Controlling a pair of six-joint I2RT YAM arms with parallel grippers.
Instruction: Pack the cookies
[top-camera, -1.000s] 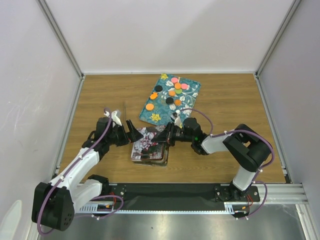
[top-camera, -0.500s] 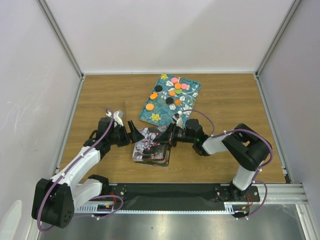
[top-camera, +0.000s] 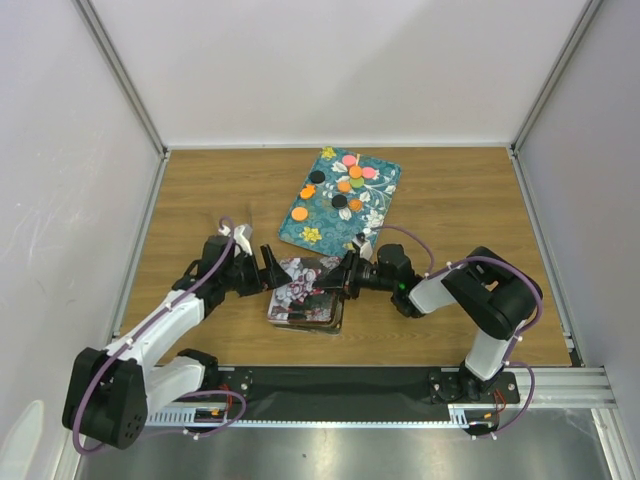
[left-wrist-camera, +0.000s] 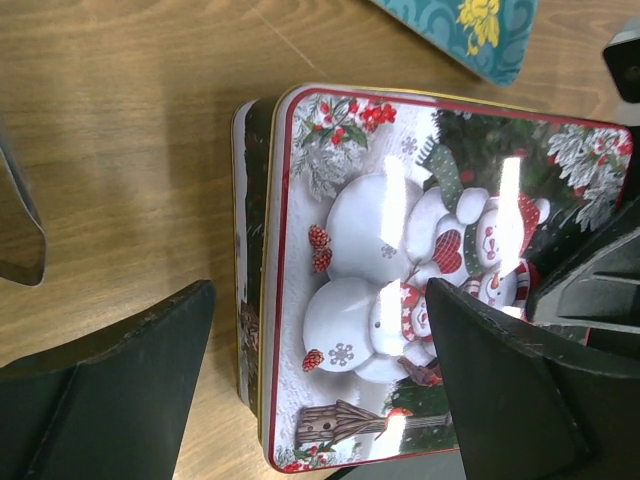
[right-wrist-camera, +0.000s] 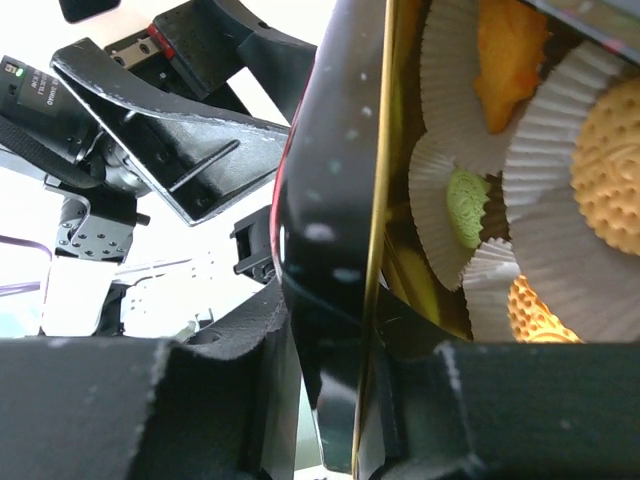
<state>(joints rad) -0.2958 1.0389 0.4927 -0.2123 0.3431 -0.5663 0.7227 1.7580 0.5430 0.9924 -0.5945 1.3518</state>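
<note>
The table (top-camera: 460, 230) and the teal tray (top-camera: 300, 225) at its far middle lie as they did a second ago. Both arms have drifted a little toward the near edge and to the right. The tin (top-camera: 305, 295) between them, with snowmen printed on its lid (left-wrist-camera: 400, 250), has gone the same way by a small amount.

The left pincer (top-camera: 269, 268) has closed in on the tin's left side. Its jaws stand wide apart and hold nothing. In the left wrist view one finger (left-wrist-camera: 130, 370) hangs over bare wood beside the tin's wall and the other (left-wrist-camera: 500, 390) hangs over the lid.

The right pincer (top-camera: 347, 275) is at the tin's right edge. In its wrist view the gold rim (right-wrist-camera: 375, 200) runs up between its dark fingers, but whether they clamp it I cannot tell. Past the rim are white crinkled paper cups (right-wrist-camera: 560, 200) with pale, orange and green rounds in them.

The cookies (top-camera: 345, 184) have not moved. They are on the far half of the tray, well apart from both pincers. They are small flat discs in orange, pink, green and black. Most sit in a loose cluster, several touching or nearly so. One orange disc (top-camera: 299, 213) lies alone nearer the tray's left edge.
</note>
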